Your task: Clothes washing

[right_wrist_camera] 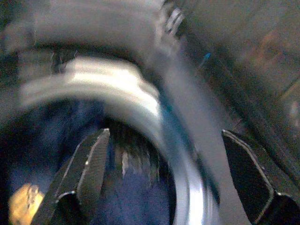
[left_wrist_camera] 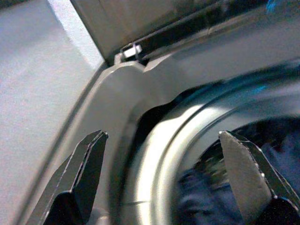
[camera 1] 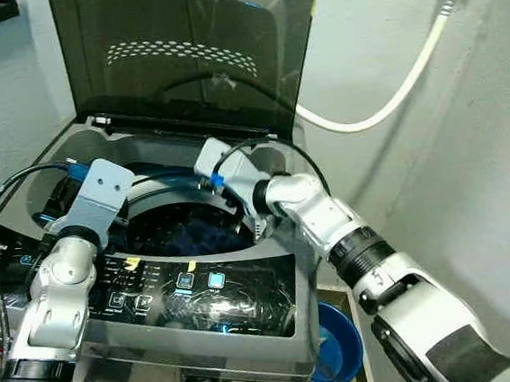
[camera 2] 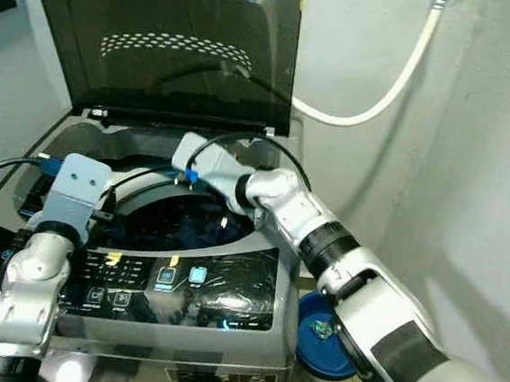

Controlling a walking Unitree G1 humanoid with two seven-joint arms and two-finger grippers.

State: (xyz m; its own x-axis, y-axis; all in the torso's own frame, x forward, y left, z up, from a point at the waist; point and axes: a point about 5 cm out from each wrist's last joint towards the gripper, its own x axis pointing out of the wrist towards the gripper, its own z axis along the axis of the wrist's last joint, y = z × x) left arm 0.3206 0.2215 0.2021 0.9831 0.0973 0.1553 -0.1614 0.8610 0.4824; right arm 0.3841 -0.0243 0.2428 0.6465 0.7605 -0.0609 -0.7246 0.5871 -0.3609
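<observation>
dark clothes (camera 1: 201, 235) lying low inside drum (left_wrist_camera: 154, 154) | right gripper (right_wrist_camera: 164, 183) released, hanging above drum's back rim, nearer | left gripper (left_wrist_camera: 159, 173) released, straddling its left rim

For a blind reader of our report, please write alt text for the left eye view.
A top-loading washing machine stands with its lid raised and dark blue clothes in the drum. Both silver robot arms reach over the opening. A white hose runs along the wall.
</observation>
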